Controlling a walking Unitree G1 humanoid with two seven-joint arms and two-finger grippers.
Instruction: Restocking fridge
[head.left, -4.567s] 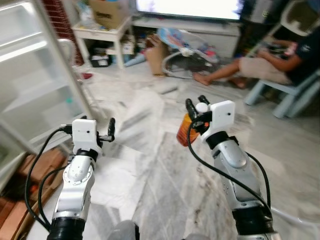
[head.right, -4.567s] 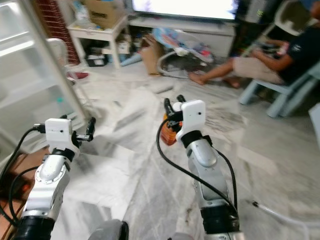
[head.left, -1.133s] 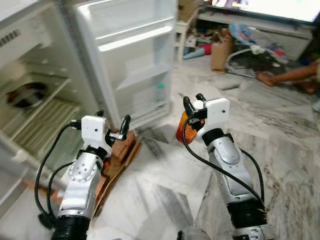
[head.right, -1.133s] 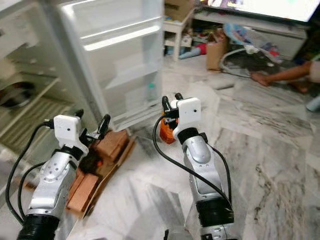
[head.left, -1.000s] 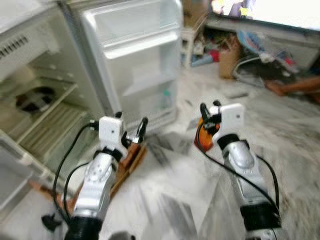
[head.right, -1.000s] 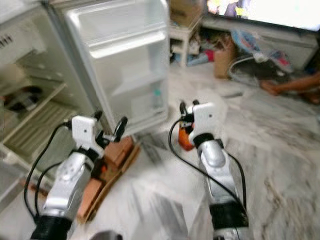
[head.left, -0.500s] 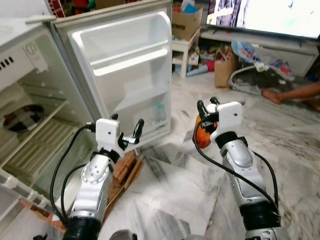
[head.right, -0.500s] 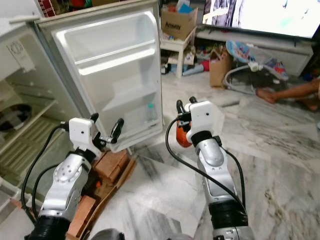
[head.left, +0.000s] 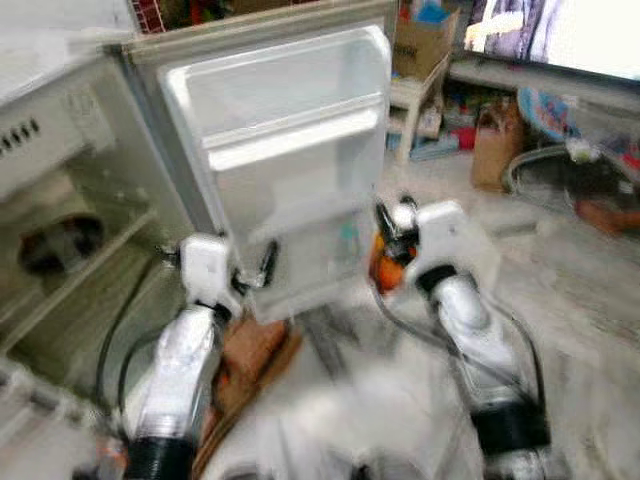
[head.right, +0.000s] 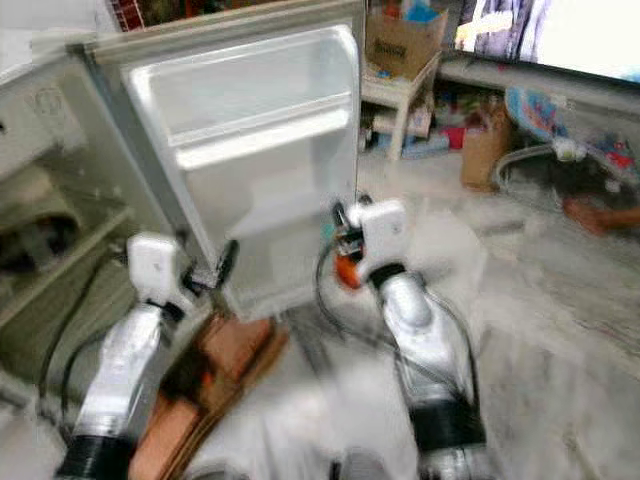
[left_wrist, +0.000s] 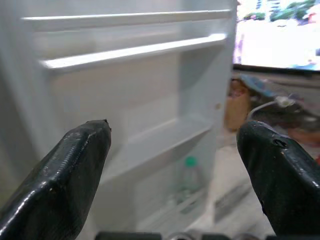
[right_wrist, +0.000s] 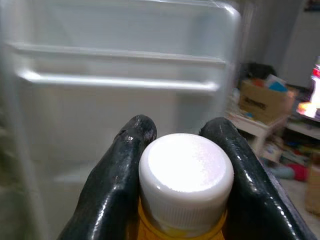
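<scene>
My right gripper is shut on an orange bottle with a white cap; its fingers clamp the neck just under the cap. It hangs in front of the open white fridge door, near the door's lower shelf. My left gripper stands open with nothing between its fingers, level with the door's lower edge. A small clear bottle with a green cap stands in the door's bottom shelf. The fridge body lies open to the left, its wire shelves blurred.
Brown cardboard lies on the marble floor below the door. Behind stand a white side table, a cardboard box, a bright TV screen and a baby bouncer. A person's foot rests at the right edge.
The camera has closed in on the fridge door and the picture is blurred. Both grippers are nearer the door; the right one still holds the orange bottle.
</scene>
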